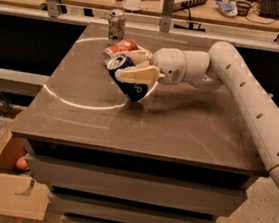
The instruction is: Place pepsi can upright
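The pepsi can (131, 86), dark blue with a silver end, is tilted in the middle of the grey table (178, 128), its top end leaning up to the left. My gripper (137, 68) reaches in from the right and is opening around the pepsi can, one cream finger (137, 74) across its front. The can's lower end is at or just above the tabletop. An orange can (120, 47) lies on its side right behind the gripper.
A silver patterned can (116, 24) stands upright at the table's back edge. A white circle line (80, 102) is marked on the tabletop. A cardboard box (13, 179) sits on the floor at the lower left. A desk with clutter stands behind.
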`<state>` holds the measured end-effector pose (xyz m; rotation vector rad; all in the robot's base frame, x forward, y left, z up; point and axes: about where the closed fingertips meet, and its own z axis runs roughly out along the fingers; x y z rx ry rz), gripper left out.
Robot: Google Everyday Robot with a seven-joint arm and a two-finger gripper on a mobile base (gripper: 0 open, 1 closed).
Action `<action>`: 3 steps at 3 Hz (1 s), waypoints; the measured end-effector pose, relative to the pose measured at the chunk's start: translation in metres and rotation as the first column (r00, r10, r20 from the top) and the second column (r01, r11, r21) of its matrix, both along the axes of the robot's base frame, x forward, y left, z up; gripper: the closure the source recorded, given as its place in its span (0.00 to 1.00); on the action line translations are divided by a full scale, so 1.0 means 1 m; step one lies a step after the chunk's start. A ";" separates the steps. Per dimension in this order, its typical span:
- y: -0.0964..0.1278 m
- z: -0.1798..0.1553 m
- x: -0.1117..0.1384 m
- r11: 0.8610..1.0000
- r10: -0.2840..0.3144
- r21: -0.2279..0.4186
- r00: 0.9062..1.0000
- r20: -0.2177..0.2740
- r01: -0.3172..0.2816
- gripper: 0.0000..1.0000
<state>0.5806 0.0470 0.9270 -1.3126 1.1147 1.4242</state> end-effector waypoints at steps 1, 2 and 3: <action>-0.003 -0.004 -0.003 0.999 0.002 -0.040 1.000 0.012 -0.001 0.50; -0.009 -0.006 -0.005 0.997 -0.005 -0.076 1.000 0.024 0.007 0.27; -0.023 -0.008 -0.003 0.987 -0.039 -0.153 0.998 0.049 0.046 0.00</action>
